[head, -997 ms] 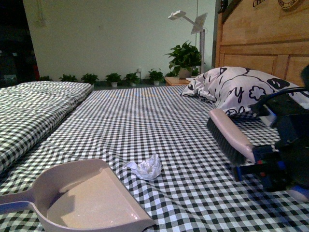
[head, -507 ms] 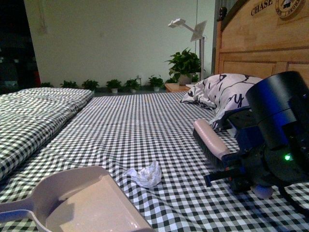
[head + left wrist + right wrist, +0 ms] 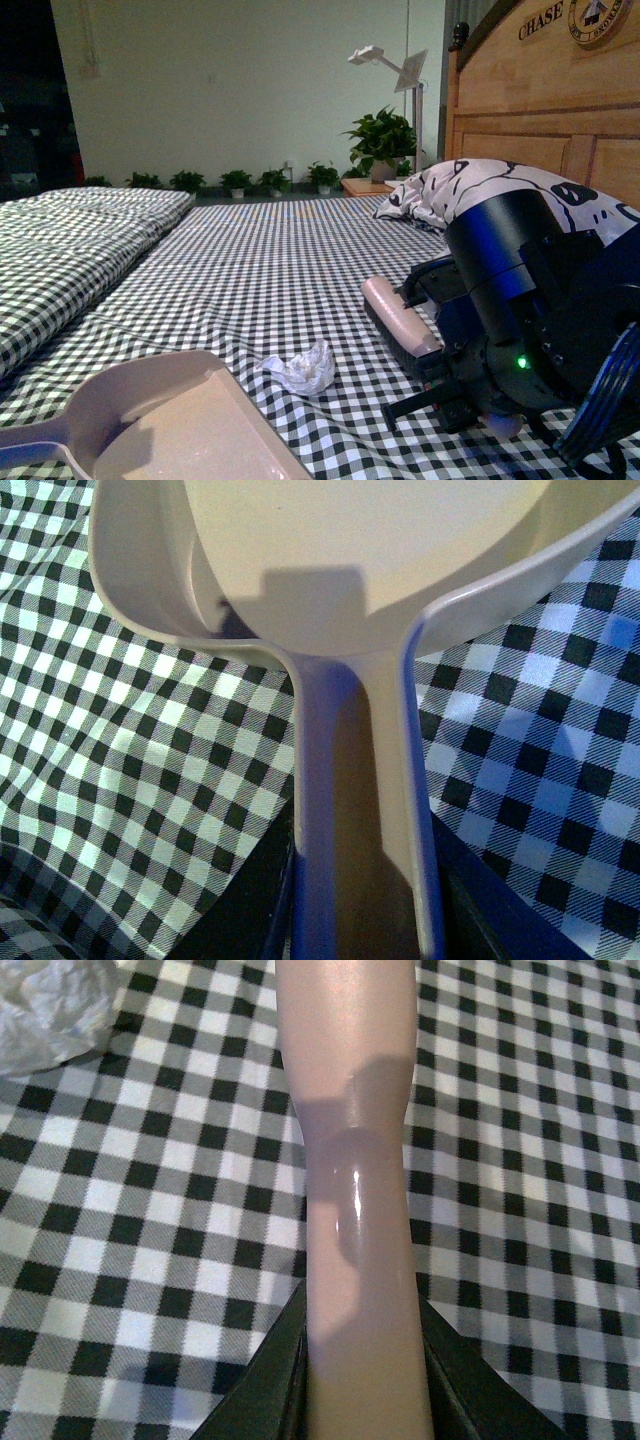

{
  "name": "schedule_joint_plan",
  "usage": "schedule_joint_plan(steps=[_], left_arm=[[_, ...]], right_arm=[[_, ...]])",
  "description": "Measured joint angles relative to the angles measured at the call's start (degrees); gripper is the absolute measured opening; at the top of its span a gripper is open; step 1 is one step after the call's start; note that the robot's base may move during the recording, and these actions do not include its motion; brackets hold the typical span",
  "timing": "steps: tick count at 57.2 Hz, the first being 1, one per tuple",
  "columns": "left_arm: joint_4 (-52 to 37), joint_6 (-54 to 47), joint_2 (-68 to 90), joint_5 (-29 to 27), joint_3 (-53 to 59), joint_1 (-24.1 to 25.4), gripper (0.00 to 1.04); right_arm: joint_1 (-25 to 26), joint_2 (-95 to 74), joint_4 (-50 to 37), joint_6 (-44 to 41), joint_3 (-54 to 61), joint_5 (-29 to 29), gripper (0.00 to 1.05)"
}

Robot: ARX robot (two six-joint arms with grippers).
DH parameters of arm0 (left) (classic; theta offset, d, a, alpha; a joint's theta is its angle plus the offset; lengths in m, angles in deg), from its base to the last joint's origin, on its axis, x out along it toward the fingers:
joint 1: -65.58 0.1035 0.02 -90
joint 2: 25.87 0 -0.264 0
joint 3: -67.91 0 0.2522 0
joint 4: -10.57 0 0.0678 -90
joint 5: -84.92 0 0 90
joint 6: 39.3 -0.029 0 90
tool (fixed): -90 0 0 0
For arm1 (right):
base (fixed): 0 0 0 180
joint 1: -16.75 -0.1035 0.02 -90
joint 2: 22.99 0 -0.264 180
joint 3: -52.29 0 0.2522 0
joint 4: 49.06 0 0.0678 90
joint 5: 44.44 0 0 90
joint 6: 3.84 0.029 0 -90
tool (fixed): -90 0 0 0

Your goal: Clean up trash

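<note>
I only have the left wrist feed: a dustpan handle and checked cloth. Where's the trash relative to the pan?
Observer: The tissue wad lies on the checked bedsheet just beyond the dustpan, off the right end of its open edge, not touching it.
Operator: Is the brush anywhere near it?
Observer: The brush sits to the right of the wad with a gap of bare cloth between them.
Operator: Does the right arm really have the brush?
Observer: In the right wrist view the brush handle runs out from between the dark jaws of the right gripper, which are closed against it.
Operator: Anything already in the pan?
Observer: No, its tray looks bare in the front view.
</note>
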Motion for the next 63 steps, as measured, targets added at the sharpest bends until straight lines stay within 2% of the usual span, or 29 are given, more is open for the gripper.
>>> schedule_joint_plan(steps=[15, 23, 36, 45, 52, 63], left_arm=[[0.0, 0.0, 0.0, 0.0, 0.0, 0.0, 0.28], [0.0, 0.0, 0.0, 0.0, 0.0, 0.0, 0.28], [0.0, 0.0, 0.0, 0.0, 0.0, 0.0, 0.28], [0.0, 0.0, 0.0, 0.0, 0.0, 0.0, 0.28], [0.0, 0.0, 0.0, 0.0, 0.0, 0.0, 0.28], [0.0, 0.0, 0.0, 0.0, 0.0, 0.0, 0.28]], right_arm=[[-3.8, -0.1, 5.0, -0.3, -1.1, 2.6, 0.21], [-6.1, 0.5, 8.2, 0.0, -2.8, 5.8, 0.21], [-9.0, 6.0, 16.7, 1.6, -3.1, 18.9, 0.21], [-8.6, 11.1, 19.7, 4.3, -3.5, 27.1, 0.21], [-6.4, 12.0, 17.7, 5.2, -4.1, 26.1, 0.21], [-1.7, 11.1, 12.3, 4.2, -4.0, 17.4, 0.21]])
